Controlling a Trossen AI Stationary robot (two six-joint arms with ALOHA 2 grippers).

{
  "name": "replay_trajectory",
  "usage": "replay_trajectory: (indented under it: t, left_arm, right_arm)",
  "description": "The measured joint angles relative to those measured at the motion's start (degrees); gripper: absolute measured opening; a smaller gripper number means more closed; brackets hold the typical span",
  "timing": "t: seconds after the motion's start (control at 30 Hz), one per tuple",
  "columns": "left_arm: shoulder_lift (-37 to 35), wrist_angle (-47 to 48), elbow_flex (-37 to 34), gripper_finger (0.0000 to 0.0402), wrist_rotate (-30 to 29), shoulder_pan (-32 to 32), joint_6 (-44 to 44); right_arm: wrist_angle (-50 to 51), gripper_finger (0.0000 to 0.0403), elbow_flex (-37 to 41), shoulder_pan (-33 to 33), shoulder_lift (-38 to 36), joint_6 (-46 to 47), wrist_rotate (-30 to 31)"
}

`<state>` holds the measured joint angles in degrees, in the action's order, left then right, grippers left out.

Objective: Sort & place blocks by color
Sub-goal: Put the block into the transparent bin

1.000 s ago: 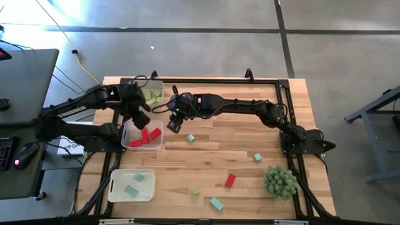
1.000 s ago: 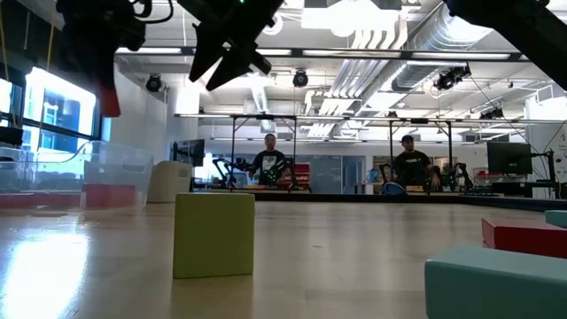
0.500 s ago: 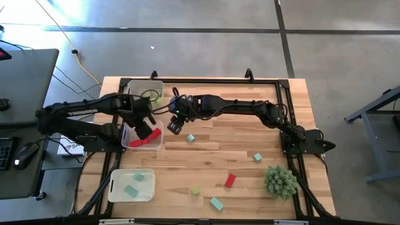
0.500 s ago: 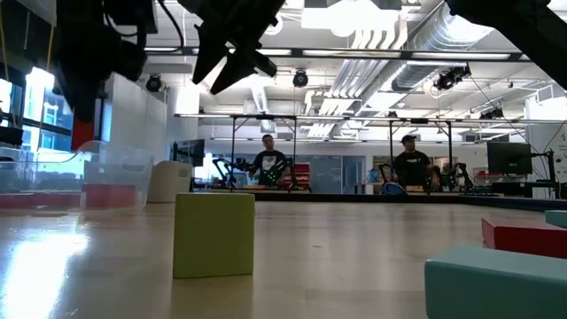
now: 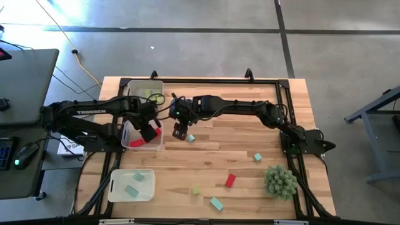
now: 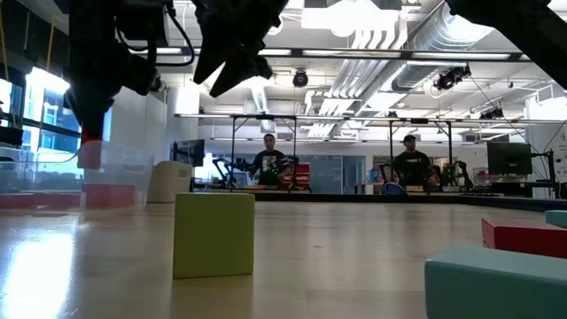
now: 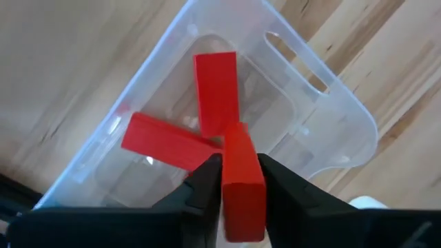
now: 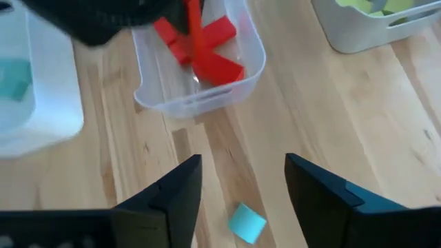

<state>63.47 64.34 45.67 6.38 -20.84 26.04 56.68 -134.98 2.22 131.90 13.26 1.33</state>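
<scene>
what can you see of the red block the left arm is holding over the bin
The red block is a plain, solid-looking bar with flat faces and sharp edges, matte like painted wood or plastic. It sits between the jaws of the left gripper, one dark finger on each side, pointing down into the clear bin. The grip looks loose. Two more red blocks lie crossed in the bin below it; whether it touches them cannot be told. From above it shows over the same bin.

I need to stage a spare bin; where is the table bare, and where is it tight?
Bare wood runs between the right arm and the loose teal block, and along the table's far right corner. Tight: the left side, where three bins, the left gripper and right gripper crowd the red-block bin.
</scene>
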Motion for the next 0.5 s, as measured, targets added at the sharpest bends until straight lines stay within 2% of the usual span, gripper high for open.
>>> replay_trajectory:
  t: [0.13, 0.33, 0.5]
  left_arm:
    - [0.6, -1.1, 0.0, 0.0108, 0.0, 0.0, -1.6]
    - [0.7, -1.3, 0.0, 0.0149, 0.1, -0.5, 0.0]
    - [0.7, -1.4, 0.0, 0.0158, 5.8, -1.3, 4.5]
  right_arm:
    - [1.3, 0.0216, 0.0, 0.0, 0.0, -4.9, -0.7]
    - [3.2, 0.0218, 0.6, 0.7, 0.0, -15.0, -8.3]
    - [4.6, 0.0218, 3.7, 2.1, 0.1, -18.0, -8.7]
